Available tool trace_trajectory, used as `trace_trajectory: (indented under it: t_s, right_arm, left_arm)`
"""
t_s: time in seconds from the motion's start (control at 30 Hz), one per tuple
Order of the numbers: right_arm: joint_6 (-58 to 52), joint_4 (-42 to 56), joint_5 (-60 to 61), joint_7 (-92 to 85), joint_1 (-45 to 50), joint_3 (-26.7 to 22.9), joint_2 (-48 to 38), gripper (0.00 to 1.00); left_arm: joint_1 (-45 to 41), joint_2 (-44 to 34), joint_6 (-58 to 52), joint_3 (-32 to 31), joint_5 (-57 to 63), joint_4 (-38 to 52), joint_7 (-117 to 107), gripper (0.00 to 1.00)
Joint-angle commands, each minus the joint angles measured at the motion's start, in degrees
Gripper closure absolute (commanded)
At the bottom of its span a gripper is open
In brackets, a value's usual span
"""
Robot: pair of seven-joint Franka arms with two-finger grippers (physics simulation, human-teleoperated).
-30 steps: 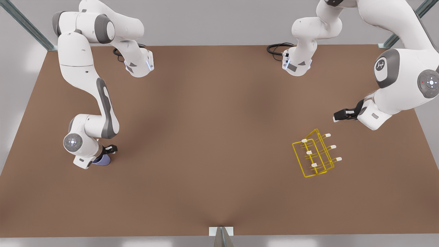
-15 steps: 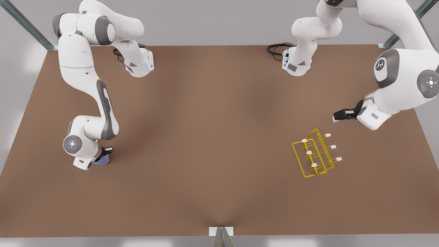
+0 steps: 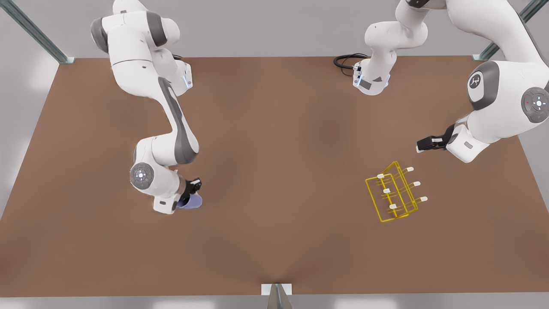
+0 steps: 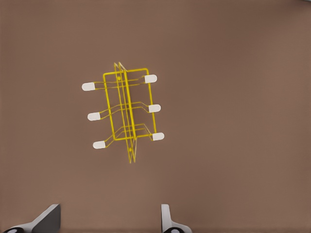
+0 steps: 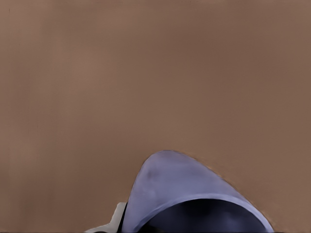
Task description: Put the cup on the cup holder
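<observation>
Between right end effector (image 3: 191, 194) fingers, cup (image 3: 190, 201) pinched, left end effector (image 3: 422, 146) spread above cup holder (image 3: 393, 192)

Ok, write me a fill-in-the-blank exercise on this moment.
1. The right gripper is shut on the ____.
2. The left gripper, fingers apart, hovers near the yellow ____.
3. The cup holder's prongs end in ____ caps.
4. In the front view, the cup lies to the holder's ____.

Missing words: cup; cup holder; white; left

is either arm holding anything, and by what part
The right tool holds the cup near its rim. The left tool waits open and empty beside the cup holder.
</observation>
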Motion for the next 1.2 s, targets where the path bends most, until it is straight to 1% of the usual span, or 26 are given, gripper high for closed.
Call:
trace_trajectory:
  t_s: [0.0,0.03,0.07,0.1,0.13,0.17,0.2,0.27,0.3,0.33,0.37,0.5,0.6,0.77,0.8,0.87,0.9,0.93,0.97,1.17]
  right_arm:
    - [-2.53,2.04,17.93,10.57,2.61,-0.04,1.67,0.79]
    - [-2.53,5.73,21.09,10.66,4.54,0.05,4.57,0.79]
    - [-2.18,6.26,26.89,10.31,5.68,-0.03,5.81,0.79]
    - [-0.33,8.63,29.53,10.39,6.91,0.05,6.68,0.79]
    - [0.54,11.09,35.15,10.04,7.88,0.05,8.35,0.79]
    - [3.70,12.06,39.64,9.69,9.29,0.05,9.94,0.79]
    - [7.48,13.29,44.56,7.41,11.04,0.05,11.96,0.79]
    - [14.34,18.39,55.45,-0.59,13.15,0.05,19.07,0.79]
    - [16.27,20.85,60.21,-1.21,14.38,0.05,21.27,0.79]
    - [16.45,25.50,64.16,-2.79,14.83,0.05,24.79,0.79]
    - [17.94,28.14,66.36,-5.77,15.53,0.05,27.69,0.79]
    - [19.97,30.87,73.83,-14.04,17.29,0.05,32.88,0.79]
    - [20.06,32.72,75.76,-17.64,17.37,0.14,35.86,0.79]
    - [20.06,33.42,77.00,-18.52,17.64,0.14,37.53,0.79]
    - [20.06,33.42,77.00,-18.52,17.72,0.05,37.45,0.79]
    - [20.06,33.42,77.00,-18.52,17.64,0.14,37.53,0.79]
    - [20.06,33.42,77.00,-18.44,17.64,0.14,37.54,0.72]
    - [19.97,33.25,77.00,-18.44,17.64,0.14,37.53,0.42]
    - [20.06,32.72,77.35,-18.61,17.64,0.23,37.54,0.00]
    - [20.06,31.84,77.61,-22.83,17.02,0.14,38.33,0.00]
  left_arm:
    - [0.00,-0.06,-0.03,0.07,0.03,0.03,-0.01,0.00]
    - [0.00,-0.06,-0.03,-0.02,0.03,0.03,-0.09,0.00]
    - [0.00,-0.06,-0.03,0.07,0.03,0.03,-0.09,0.00]
    - [0.00,-0.06,-0.03,0.07,0.03,0.03,-0.09,0.00]
    - [0.00,-0.15,-0.03,0.07,0.03,0.73,-0.09,0.00]
    - [0.09,-0.15,-0.03,0.07,0.12,0.99,-0.18,0.00]
    - [0.70,-0.15,-0.03,0.16,2.75,1.34,0.08,0.00]
    - [0.79,-0.23,-0.03,0.16,3.11,1.34,0.17,0.00]
    - [0.71,-0.32,-0.03,0.07,3.11,1.43,0.08,0.00]
    - [0.88,-0.24,-0.03,0.07,3.11,1.61,0.26,0.00]
    - [0.79,-0.24,-0.03,0.07,3.11,1.61,0.17,0.00]
    - [0.88,-0.24,-2.14,0.16,3.11,1.61,0.17,0.00]
    - [0.88,0.03,-1.87,0.07,3.02,1.78,0.17,0.00]
    - [3.08,-0.15,-2.49,0.07,3.37,1.78,-0.27,0.00]
    - [3.08,-0.32,-4.60,-0.01,3.37,1.78,-1.41,0.00]
    - [2.29,-1.20,-4.51,-0.02,3.29,1.87,-3.96,0.00]
    - [1.94,-1.11,-4.51,-0.02,3.29,1.87,-4.75,0.00]
    - [1.67,-0.85,-4.51,-0.02,3.28,1.87,-4.49,0.00]
    - [1.67,-0.85,-4.51,-0.02,3.20,1.87,-4.49,0.00]
    - [-0.52,-0.85,-4.42,0.07,3.20,1.61,-4.93,0.00]
